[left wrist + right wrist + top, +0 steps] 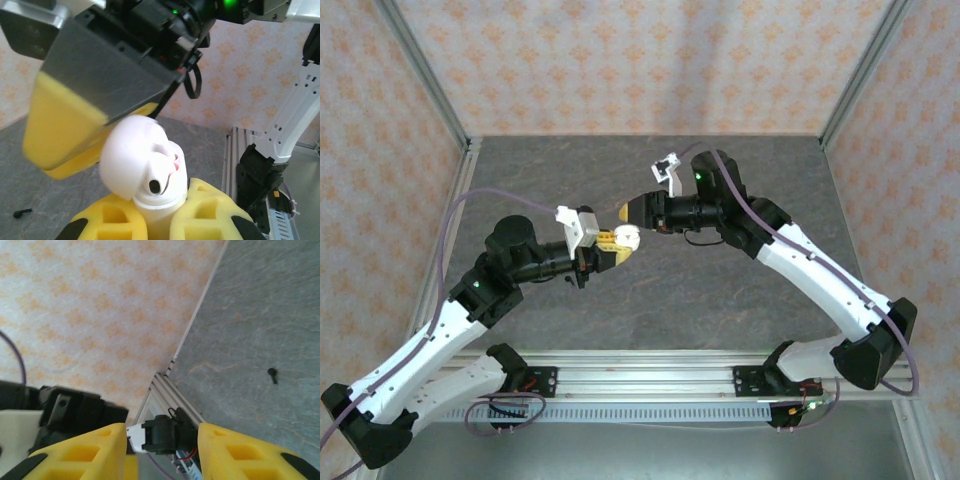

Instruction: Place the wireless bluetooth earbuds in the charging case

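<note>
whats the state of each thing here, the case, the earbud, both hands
charging case: lid flipped open, held off the table
left hand: shut on the charging case's base
right hand: open, nothing between its fingers, close by the case lid
white earbud: sitting in the open case

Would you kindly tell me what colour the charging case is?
The case is white, clearest in the left wrist view.
</note>
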